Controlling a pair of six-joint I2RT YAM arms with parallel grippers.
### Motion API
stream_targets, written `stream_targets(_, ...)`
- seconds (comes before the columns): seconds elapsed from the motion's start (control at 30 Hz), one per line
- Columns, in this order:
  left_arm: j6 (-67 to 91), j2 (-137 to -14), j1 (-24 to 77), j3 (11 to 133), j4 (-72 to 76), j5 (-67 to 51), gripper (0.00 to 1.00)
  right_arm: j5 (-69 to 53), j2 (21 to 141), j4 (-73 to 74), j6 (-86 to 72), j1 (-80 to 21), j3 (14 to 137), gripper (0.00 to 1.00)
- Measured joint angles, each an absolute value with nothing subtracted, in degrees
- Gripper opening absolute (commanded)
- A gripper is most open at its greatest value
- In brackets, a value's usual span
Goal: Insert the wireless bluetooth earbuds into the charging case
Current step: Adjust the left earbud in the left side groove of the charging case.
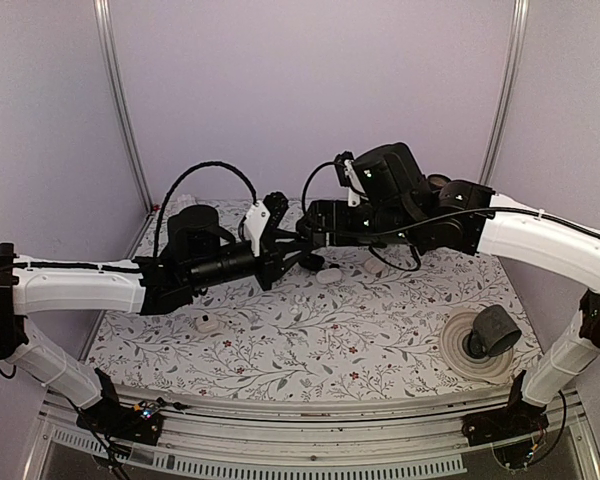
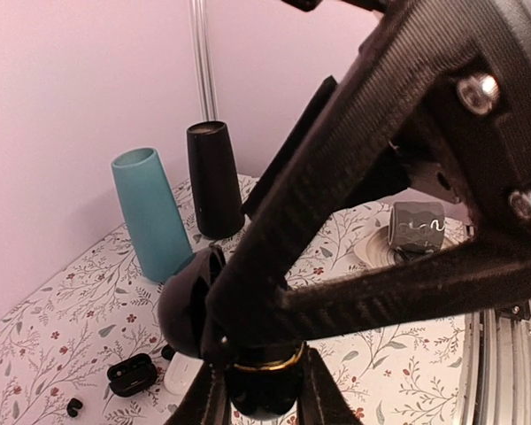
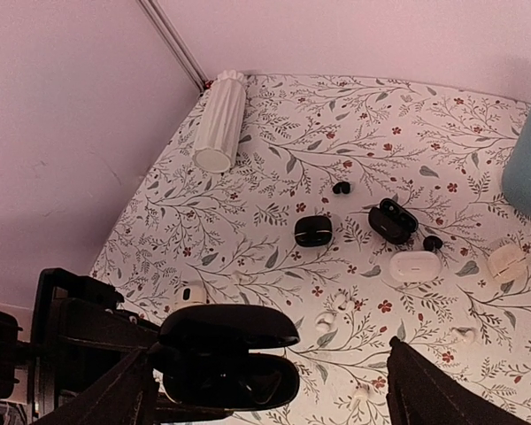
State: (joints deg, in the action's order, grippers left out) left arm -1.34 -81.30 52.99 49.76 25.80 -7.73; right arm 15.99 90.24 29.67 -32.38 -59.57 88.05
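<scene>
A black charging case (image 3: 230, 354) with its lid swung open hangs in the air over the middle of the table. My left gripper (image 2: 264, 405) is shut on its lower half (image 2: 258, 385). My right gripper (image 3: 270, 347) is open, one finger (image 3: 133, 390) on each side of the case and not touching it. The case's inside is too dark to read. On the cloth lie two loose black earbuds (image 3: 341, 188) (image 3: 432, 242) and several white earbuds (image 3: 326, 320). In the top view both grippers, left (image 1: 280, 255) and right (image 1: 312, 235), meet above the centre.
Other cases lie on the floral cloth: a shut black one (image 3: 313, 230), an open black one (image 3: 391, 221), a white one (image 3: 413, 266) and a cream one (image 3: 507, 261). A white ribbed cup (image 3: 221, 133) lies by the wall. A teal cup (image 2: 152, 212) and a black cup (image 2: 214, 181) stand at the back. A grey cup on a plate (image 1: 490, 335) sits front right.
</scene>
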Motion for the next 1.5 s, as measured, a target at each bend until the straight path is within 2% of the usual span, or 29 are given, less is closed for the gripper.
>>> stream_targets(0.27,-1.34,-81.30,52.99,49.78,25.76,-7.49,0.00,16.01,89.10,29.76,-32.36,-59.16,87.13,0.88)
stream_targets(0.73,-1.34,-81.30,52.99,50.00,25.63,-8.54,0.00,15.49,88.95,29.65,-30.85,-59.07,87.31,0.96)
stream_targets(1.5,-2.35,-81.34,53.04,50.68,23.88,-8.23,0.00,15.73,94.83,33.30,-30.59,-59.07,94.45,0.93)
